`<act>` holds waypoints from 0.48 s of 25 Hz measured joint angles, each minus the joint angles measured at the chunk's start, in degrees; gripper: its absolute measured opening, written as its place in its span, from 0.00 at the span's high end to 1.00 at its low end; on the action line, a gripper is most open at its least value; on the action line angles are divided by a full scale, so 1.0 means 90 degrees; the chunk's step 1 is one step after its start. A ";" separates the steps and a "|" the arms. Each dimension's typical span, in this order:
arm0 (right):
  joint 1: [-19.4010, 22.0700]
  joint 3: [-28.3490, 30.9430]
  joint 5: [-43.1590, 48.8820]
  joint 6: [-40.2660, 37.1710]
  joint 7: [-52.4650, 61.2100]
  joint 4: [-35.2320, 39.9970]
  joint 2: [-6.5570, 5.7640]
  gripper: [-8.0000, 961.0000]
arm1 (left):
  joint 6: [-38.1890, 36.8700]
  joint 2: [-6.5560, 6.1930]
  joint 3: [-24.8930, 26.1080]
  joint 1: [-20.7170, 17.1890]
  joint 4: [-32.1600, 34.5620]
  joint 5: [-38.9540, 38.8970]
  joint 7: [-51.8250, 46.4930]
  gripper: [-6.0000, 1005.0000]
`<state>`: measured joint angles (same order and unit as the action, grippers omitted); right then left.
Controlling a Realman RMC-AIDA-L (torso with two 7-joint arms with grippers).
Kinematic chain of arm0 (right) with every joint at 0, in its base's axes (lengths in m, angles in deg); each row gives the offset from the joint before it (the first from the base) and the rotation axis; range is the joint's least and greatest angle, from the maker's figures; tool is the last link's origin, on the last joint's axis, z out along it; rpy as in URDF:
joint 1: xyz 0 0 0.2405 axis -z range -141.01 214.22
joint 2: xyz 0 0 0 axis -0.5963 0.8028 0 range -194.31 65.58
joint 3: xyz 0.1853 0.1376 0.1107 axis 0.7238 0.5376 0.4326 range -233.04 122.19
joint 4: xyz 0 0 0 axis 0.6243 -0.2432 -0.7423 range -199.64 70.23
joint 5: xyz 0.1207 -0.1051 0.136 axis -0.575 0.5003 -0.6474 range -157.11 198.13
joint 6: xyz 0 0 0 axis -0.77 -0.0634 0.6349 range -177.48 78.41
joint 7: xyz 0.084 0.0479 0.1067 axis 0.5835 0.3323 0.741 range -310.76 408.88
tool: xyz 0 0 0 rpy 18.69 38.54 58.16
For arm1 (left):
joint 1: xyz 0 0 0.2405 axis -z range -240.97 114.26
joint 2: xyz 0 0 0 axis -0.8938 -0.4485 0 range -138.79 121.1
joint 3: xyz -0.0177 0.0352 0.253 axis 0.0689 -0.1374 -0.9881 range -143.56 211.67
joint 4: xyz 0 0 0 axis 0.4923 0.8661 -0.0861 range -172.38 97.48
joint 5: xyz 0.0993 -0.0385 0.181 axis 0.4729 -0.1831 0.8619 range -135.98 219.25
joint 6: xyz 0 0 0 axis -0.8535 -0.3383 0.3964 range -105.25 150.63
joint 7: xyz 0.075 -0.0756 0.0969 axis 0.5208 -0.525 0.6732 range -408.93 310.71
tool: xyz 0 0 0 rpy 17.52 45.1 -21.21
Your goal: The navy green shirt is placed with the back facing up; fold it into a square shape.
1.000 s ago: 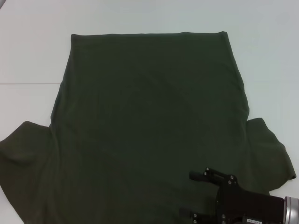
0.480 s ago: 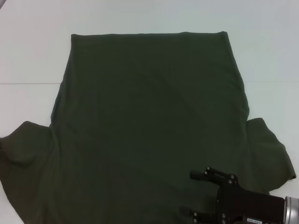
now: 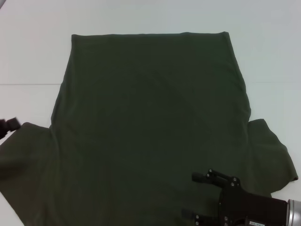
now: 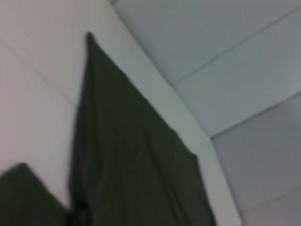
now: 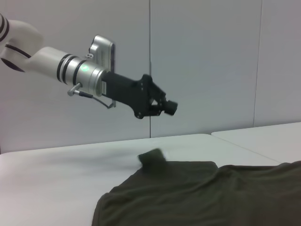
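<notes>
The shirt [image 3: 150,127] lies flat, back up, on the table [image 3: 37,47]. Left gripper [image 3: 8,124], at 9 o'clock above the left sleeve, appears closed and empty. Right gripper [image 3: 200,197], at 5 o'clock, is open and empty. Pinch both sleeves at their edges; fold inward evenly.

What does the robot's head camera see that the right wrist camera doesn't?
Only the head view shows most of the plain back of the large dark olive-green cotton T-shirt, spread flat with both sleeves out, and the right claw, open, low over the shirt's near right part. Only the right wrist view shows much of the left arm's white-and-black length, its left claw raised in the air above the shirt's sleeve, plus the grey wall panels behind. Both show the shirt lying on the white table, and the head view catches just the left claw's tip at its left edge.
</notes>
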<state>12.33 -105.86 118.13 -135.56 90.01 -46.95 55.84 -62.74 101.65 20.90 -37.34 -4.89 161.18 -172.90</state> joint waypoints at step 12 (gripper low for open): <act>0.0009 -0.0001 -0.0076 -0.0017 0.0000 -0.0001 0.0002 0.07 | 0.0124 -0.0037 0.0066 -0.0359 -0.0020 -0.0078 -0.0372 0.95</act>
<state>12.42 -105.88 117.44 -135.71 90.01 -46.96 55.85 -61.63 101.32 21.50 -40.57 -5.07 160.48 -176.25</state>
